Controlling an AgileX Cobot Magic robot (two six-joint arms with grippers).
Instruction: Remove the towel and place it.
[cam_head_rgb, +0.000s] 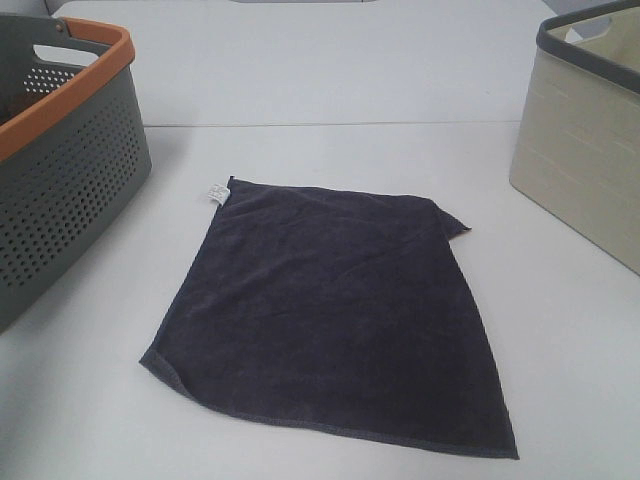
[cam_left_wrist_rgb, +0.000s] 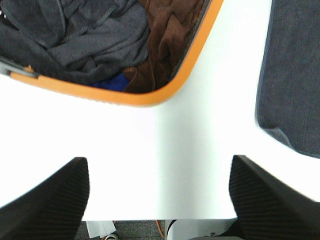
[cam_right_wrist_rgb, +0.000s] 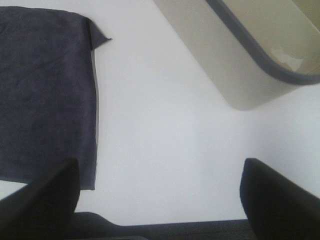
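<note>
Two grippers, mine, left and right, jaws wide apart, holding nothing. One towel, flat on white table, between orange-rimmed grey basket of clothes and beige bin.

towel – matt terry cloth – soft nap

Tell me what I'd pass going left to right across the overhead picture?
Grey basket with an orange rim → dark towel spread flat on the white table → beige bin with a grey rim.
</note>
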